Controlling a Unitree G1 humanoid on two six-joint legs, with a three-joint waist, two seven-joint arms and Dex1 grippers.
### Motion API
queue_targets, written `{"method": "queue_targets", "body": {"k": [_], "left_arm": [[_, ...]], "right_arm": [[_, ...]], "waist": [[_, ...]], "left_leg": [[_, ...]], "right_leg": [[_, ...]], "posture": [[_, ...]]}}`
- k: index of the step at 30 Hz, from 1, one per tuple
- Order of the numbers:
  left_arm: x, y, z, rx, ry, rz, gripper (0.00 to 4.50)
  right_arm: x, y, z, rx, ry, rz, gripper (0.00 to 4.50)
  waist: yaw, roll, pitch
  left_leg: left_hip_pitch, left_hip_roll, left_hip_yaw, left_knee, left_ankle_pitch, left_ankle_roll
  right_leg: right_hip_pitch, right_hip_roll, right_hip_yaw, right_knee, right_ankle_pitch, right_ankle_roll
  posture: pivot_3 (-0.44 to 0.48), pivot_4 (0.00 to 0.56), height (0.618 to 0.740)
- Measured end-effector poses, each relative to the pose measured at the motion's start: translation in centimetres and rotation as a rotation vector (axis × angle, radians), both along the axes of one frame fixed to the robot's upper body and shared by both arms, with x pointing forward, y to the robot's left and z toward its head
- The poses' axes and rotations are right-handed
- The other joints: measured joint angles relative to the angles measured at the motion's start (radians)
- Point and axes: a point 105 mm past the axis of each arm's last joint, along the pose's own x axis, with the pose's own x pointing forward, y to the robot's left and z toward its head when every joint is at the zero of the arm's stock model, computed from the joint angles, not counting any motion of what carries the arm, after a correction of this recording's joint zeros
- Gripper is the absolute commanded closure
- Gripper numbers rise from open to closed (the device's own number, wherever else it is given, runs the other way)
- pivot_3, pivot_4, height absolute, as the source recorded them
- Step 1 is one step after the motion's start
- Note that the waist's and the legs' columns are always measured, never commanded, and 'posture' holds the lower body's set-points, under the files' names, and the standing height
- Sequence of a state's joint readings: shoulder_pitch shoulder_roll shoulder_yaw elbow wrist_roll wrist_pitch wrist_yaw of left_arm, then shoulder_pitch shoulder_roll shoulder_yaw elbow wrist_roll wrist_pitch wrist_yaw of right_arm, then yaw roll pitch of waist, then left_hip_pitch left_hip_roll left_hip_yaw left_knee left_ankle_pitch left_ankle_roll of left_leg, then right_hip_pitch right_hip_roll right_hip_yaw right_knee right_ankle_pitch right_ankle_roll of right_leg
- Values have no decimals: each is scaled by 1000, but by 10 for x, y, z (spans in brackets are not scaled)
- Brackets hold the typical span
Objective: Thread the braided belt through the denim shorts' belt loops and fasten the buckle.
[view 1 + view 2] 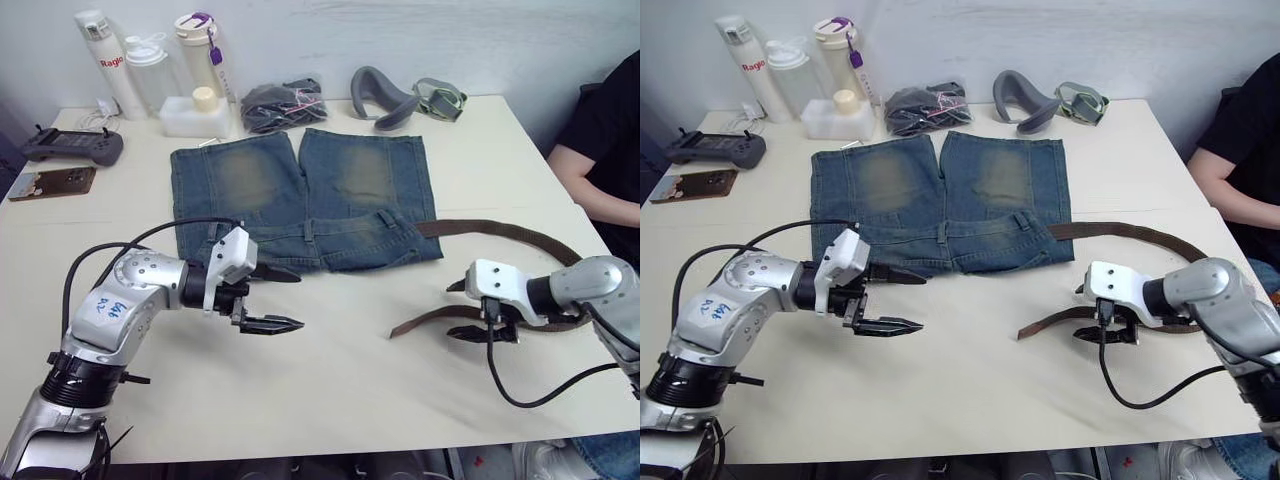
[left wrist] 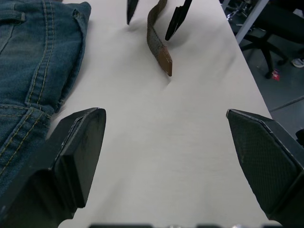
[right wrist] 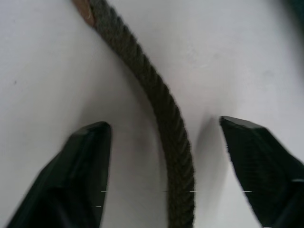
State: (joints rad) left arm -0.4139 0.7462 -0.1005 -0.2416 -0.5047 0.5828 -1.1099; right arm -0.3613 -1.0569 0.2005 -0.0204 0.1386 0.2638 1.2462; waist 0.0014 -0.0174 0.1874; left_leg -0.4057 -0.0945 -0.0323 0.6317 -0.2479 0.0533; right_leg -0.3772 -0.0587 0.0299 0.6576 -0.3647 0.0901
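Both sets of jaws spread wide, gripping nothing. Left gripper [image 1: 272, 299] poised well above bare tabletop, just off the near hem of the denim shorts [image 1: 305, 200]; right gripper [image 1: 482, 310] set astride the braided belt [image 1: 500, 232], one finger on each side of the strap, apart from it in the right wrist view.

Cream table [image 1: 350, 400] broad and open across its near half, with free room between the two grippers. Shorts spread flat at centre, waistband toward the robot, legs pointing to the far wall. Belt curving from the shorts' right waist corner out toward the right table edge and back inward, tan tip [image 2: 165, 59] lying free on the surface between the grippers. Far stretch of the loop hidden behind the right arm; buckle not made out; belt loops hard to pick out against the same blue cloth.

Seated person in a black sleeve [image 1: 605, 130] cut off at the right edge. Bottles [image 1: 150, 70], a dark bundle in a clear bag [image 1: 283, 102], a grey headset [image 1: 385, 97] and a controller [image 1: 70, 146] crowding the far edge.
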Motion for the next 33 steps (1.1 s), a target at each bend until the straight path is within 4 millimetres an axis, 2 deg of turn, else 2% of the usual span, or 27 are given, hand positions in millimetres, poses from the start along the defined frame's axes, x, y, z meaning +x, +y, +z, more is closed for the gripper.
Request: {"method": "queue_targets", "body": {"k": [3,6,9,11,13,17,22,25,29,33], "left_arm": [[-1,-3,-3,-17,6,19,36],[-1,-10,0,-136,38,50,36],[2,-18,8,-255,71,89,36],[3,-22,9,-284,79,106,36],[5,-34,9,-357,117,127,36],[4,-61,11,-427,164,88,36],[11,-87,20,-496,187,65,36],[13,-99,24,-537,203,41,741],[8,-110,28,-548,206,-29,2431],[14,-119,32,-575,213,-51,4268]], "right_arm": [[-1,0,1,9,11,10,3130],[-1,8,18,143,11,-5,4408],[-2,18,47,366,23,-42,4408],[-3,21,59,439,29,-58,4408],[-6,24,82,543,31,-75,4408],[-15,39,101,641,66,-58,4408],[-23,52,110,725,126,-67,4408],[-26,55,110,723,140,-75,4500],[-27,55,110,729,139,-104,4500],[-30,53,106,734,145,-133,4500]], "waist": [[-2,0,0],[-2,0,0],[0,0,0],[1,0,0],[4,0,0],[11,0,0],[21,0,0],[24,0,0],[23,0,0],[23,-1,0]], "left_leg": [[0,1,0,0,0,0],[0,1,0,0,0,-1],[0,1,0,1,0,-1],[0,1,0,1,0,-1],[0,1,0,1,0,0],[0,1,0,2,0,-1],[-1,1,0,3,0,-1],[-1,1,0,3,0,-1],[-1,1,0,3,0,-1],[-1,1,0,4,0,0]], "right_leg": [[0,0,0,0,0,0],[0,1,0,0,0,0],[0,1,0,1,0,0],[0,1,0,1,0,0],[1,1,0,1,0,0],[1,1,0,0,0,0],[1,1,0,0,0,0],[1,1,0,-1,0,0],[1,1,0,-1,0,0],[1,1,0,-1,0,1]], "posture": [[0,150,740],[0,150,740],[0,150,740],[0,150,740],[0,150,740],[0,150,740],[0,150,740],[0,150,740],[0,150,740],[0,150,740]]}}
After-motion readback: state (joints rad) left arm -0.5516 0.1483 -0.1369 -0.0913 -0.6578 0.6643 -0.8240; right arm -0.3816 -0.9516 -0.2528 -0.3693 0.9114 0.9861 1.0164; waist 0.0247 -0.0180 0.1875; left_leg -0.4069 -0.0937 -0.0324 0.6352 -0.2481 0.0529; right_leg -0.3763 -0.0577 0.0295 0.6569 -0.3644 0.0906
